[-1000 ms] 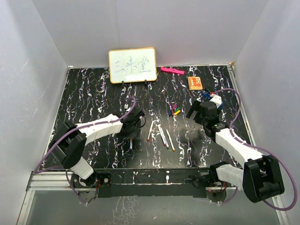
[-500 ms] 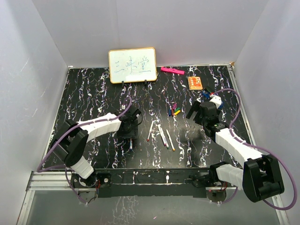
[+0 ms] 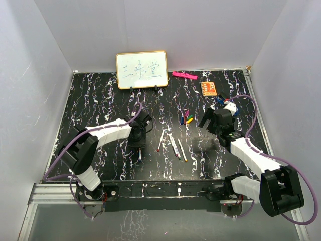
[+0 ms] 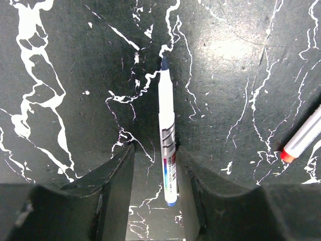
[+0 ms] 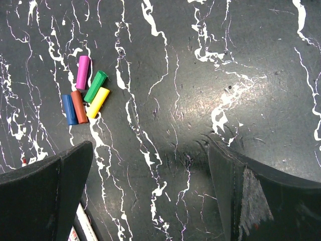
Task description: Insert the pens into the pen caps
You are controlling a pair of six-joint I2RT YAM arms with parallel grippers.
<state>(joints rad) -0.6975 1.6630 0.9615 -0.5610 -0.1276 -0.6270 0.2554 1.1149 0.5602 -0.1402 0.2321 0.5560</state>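
Note:
A white pen (image 4: pixel 167 145) with a blue tip lies on the black marbled table between my left gripper's (image 4: pixel 155 148) open jaws. It touches the right finger (image 4: pixel 188 170) and is apart from the left one. In the top view this gripper (image 3: pixel 139 143) is left of four more pens (image 3: pixel 173 144). One red-ended pen (image 4: pixel 301 141) shows at the left wrist view's right edge. Purple, green, yellow, red-brown and blue pen caps (image 5: pixel 86 95) lie clustered, also seen from above (image 3: pixel 186 118). My right gripper (image 5: pixel 150 148) (image 3: pixel 208 122) is open and empty, right of the caps.
A small whiteboard (image 3: pixel 142 70) stands at the back. A pink highlighter (image 3: pixel 184 76), an orange card (image 3: pixel 209 89) and a blue clip-like object (image 3: pixel 220 103) lie at the back right. White walls enclose the table on three sides.
My left gripper has shifted slightly down over the blue-tipped pen as the arm swung. The right arm has not moved.

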